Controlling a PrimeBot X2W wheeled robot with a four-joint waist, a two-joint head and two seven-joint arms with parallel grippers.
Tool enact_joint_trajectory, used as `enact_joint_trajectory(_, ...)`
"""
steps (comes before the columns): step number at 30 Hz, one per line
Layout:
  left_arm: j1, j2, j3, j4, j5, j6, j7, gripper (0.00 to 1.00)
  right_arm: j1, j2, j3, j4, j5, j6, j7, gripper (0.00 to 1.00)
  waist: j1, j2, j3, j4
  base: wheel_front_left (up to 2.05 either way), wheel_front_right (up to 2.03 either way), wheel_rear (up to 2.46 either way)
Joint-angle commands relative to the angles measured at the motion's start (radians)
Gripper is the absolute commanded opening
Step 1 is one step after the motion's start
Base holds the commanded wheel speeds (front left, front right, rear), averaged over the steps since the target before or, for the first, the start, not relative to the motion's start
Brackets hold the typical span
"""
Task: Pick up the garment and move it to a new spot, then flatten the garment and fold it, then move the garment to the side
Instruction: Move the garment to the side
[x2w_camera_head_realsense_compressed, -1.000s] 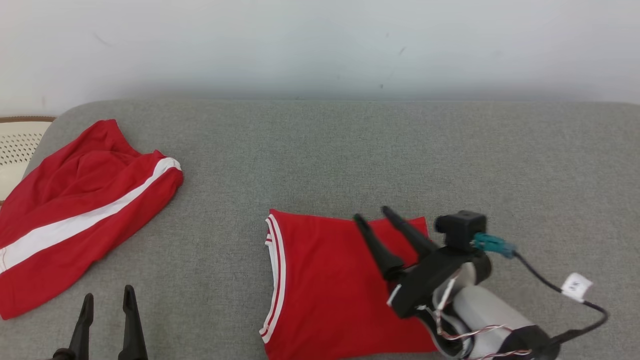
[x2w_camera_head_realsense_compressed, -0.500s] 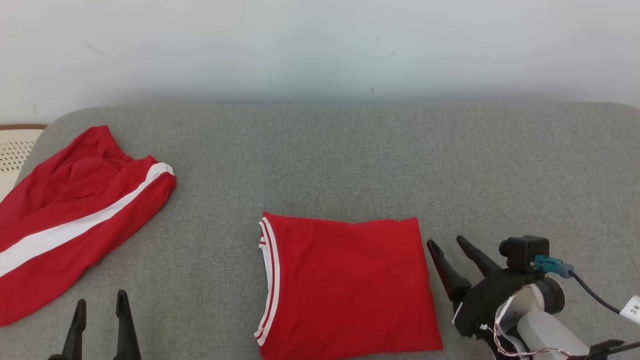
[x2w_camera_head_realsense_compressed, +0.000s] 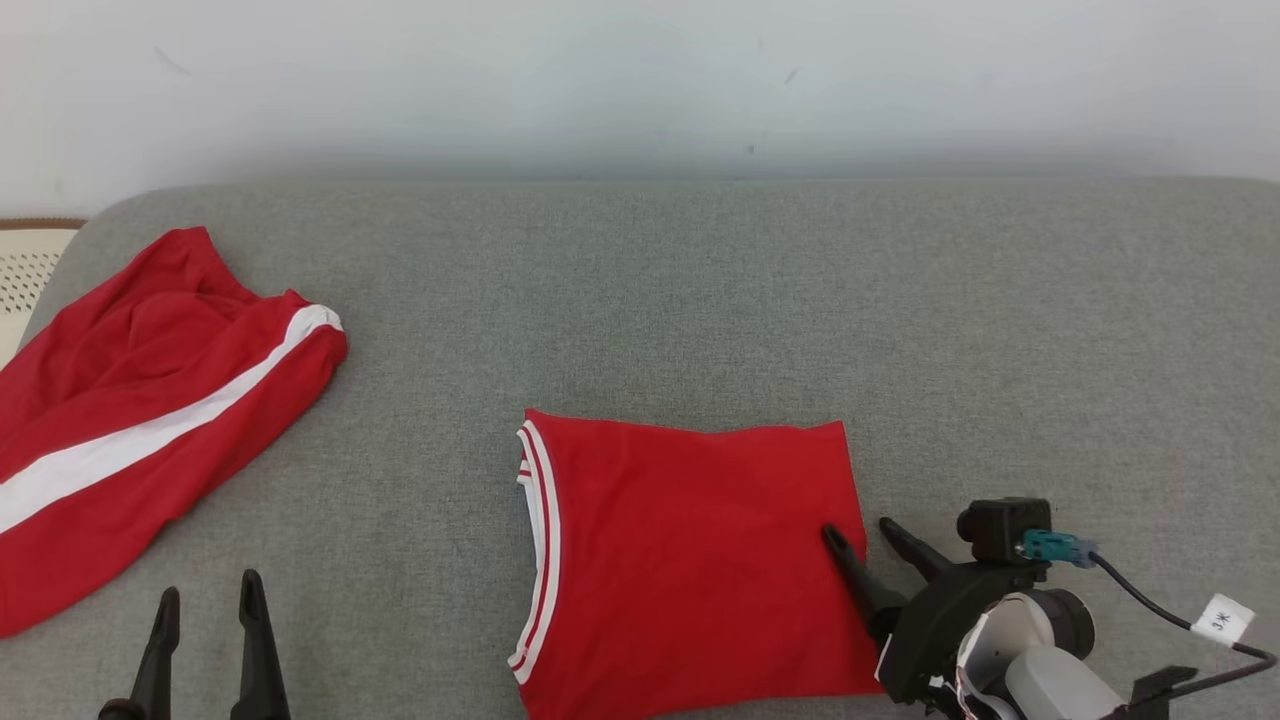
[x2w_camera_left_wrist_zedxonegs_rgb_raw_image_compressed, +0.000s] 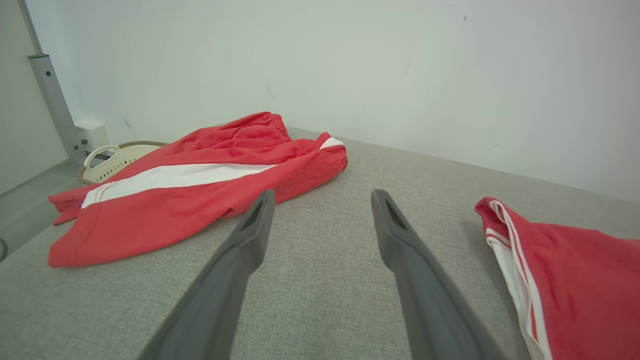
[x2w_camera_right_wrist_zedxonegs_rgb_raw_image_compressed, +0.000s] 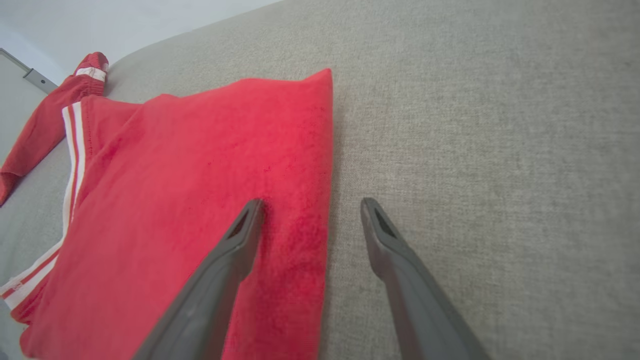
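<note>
The shirt (x2w_camera_head_realsense_compressed: 690, 560) lies folded; moving it aside looks left to do. The right gripper (x2w_camera_head_realsense_compressed: 858, 531) straddles its edge, jaws spread, empty; the left gripper (x2w_camera_head_realsense_compressed: 205, 592) is open and empty over bare cushion.

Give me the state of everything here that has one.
Garment, folded, lying flat on the cushion.
Shorts, unfolded and rumpled, at the cushion's left end.
Left gripper, open, holding nothing.
Right gripper, open, astride the garment's right edge.
</note>
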Motion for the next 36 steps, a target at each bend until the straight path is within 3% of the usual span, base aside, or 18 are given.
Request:
enact_joint_trajectory(1,-0.008,0.001,0.003,0.006,-0.001,-0.002,-0.003,1.0,-0.006,0.007,0.002,0.006,-0.002,0.0,0.002,1.0,-0.0001,-0.0001,0.006,0.003,0.0,0.0,0.0)
enact_joint_trajectory(5,-0.016,0.001,0.008,0.015,-0.005,-0.008,-0.003,1.0,-0.017,0.015,0.011,0.032,0.006,0.0,0.02,1.0,-0.0001,-0.0001,0.014,0.01,0.0,0.0,0.0)
enact_joint_trajectory(6,-0.016,0.001,0.007,0.016,-0.006,-0.008,-0.003,1.0,-0.016,0.019,0.018,0.039,0.011,0.0,0.027,0.91,-0.0001,-0.0001,0.015,0.011,0.0,0.0,0.0)
enact_joint_trajectory(8,-0.016,0.001,0.005,0.016,-0.009,-0.005,-0.003,1.0,-0.016,0.024,0.027,0.051,0.019,0.0,0.037,0.5,-0.0001,-0.0001,0.017,0.012,0.0,0.0,0.0)
enact_joint_trajectory(10,-0.016,0.001,0.004,0.017,-0.012,-0.003,-0.003,1.0,-0.023,0.025,0.036,0.064,0.024,0.0,0.046,0.38,-0.0001,-0.0001,0.018,0.013,0.0,0.0,0.0)
enact_joint_trajectory(11,-0.016,0.001,0.004,0.018,-0.013,-0.002,-0.003,1.0,-0.027,0.027,0.038,0.067,0.029,0.0,0.044,0.27,-0.0001,-0.0001,0.018,0.012,0.0,0.0,0.0)
enact_joint_trajectory(12,-0.017,0.001,0.004,0.018,-0.013,-0.001,-0.003,1.0,-0.031,0.028,0.041,0.07,0.03,0.0,0.043,0.02,-0.0001,-0.0001,0.018,0.012,0.0,0.0,0.0)
enact_joint_trajectory(29,-0.008,0.001,0.006,0.012,-0.011,0.007,-0.003,1.0,-0.097,-0.032,0.04,0.067,0.025,0.0,-0.051,0.0,-0.0001,-0.0001,0.009,-0.004,0.0,0.0,0.0)
enact_joint_trajectory(36,-0.002,0.001,0.009,-0.006,-0.004,0.007,-0.003,1.0,-0.176,-0.09,0.014,0.059,0.003,0.0,-0.048,0.0,-0.0001,-0.0001,0.016,-0.03,0.0,0.0,0.0)
